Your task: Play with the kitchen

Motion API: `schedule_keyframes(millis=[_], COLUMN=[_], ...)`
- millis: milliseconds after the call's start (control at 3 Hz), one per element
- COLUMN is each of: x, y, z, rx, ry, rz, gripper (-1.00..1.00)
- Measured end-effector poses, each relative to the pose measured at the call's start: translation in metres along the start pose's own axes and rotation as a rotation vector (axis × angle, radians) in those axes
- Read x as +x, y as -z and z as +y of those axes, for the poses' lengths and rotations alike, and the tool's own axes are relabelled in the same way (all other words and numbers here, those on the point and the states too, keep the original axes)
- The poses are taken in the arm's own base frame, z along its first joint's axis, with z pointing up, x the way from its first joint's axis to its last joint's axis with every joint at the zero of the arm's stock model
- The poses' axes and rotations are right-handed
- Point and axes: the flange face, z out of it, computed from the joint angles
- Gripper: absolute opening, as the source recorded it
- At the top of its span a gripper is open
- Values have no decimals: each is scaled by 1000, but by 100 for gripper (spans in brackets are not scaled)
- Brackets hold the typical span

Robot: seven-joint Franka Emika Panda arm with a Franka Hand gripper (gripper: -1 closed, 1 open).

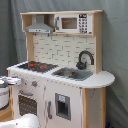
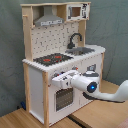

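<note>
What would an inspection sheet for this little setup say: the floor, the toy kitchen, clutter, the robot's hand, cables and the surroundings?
Surface: wooden floor under the kitchen.
Job's things: toy kitchen upright; black faucet over grey sink, red-ringed hob, hood, microwave.
Clutter: nothing seen.
Grippers: gripper in front of the kitchen's knob panel, above the oven door, in the second exterior view; contact unclear.
Cables: nothing seen.
Surroundings: grey curtain behind.
</note>
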Motion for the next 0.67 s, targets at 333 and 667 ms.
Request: schedule_keyframes(millis=[333, 667], x=[-1, -1], y=[0, 12], z=[0, 1], rx=[3, 54], ry=[-1, -29], rz=[-2, -36], gripper=[100, 100])
